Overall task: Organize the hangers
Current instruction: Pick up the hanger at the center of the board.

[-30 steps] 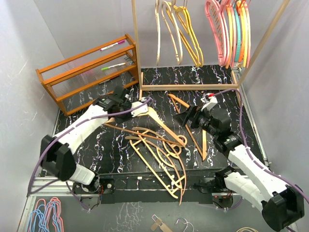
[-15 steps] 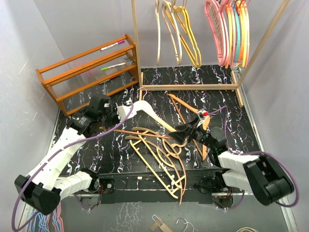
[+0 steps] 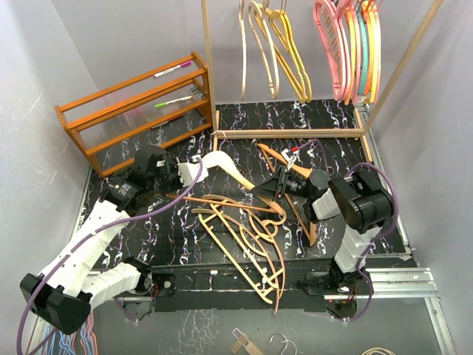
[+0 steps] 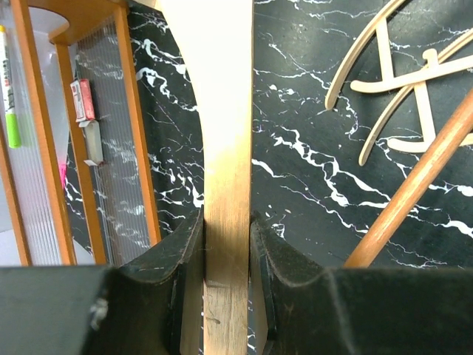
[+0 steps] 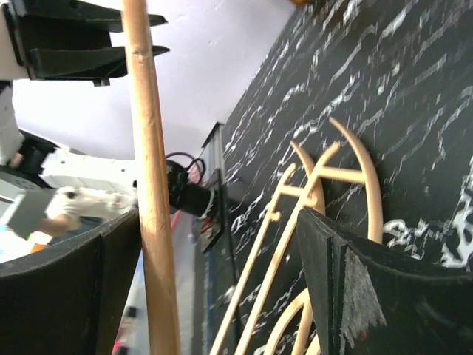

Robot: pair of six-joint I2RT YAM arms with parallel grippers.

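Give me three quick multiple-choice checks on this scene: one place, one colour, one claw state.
1. Where does the shelf rack stand? A far-left of the table; B near-right; C dead centre.
2. The hanger in the left claw is: A teal; B pale wood; C pink.
3. The right claw is: A clamped shut on nothing; B out of view; C open around a wooden bar.
Answers: 1 A, it sits far left in the top view; 2 B, tan wood is clamped there; 3 C, a wide gap shows beside the bar.

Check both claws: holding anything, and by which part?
Left claw clamps the pale wooden hanger by its flat arm. Right claw open, straddling a round wooden bar, holding nothing.
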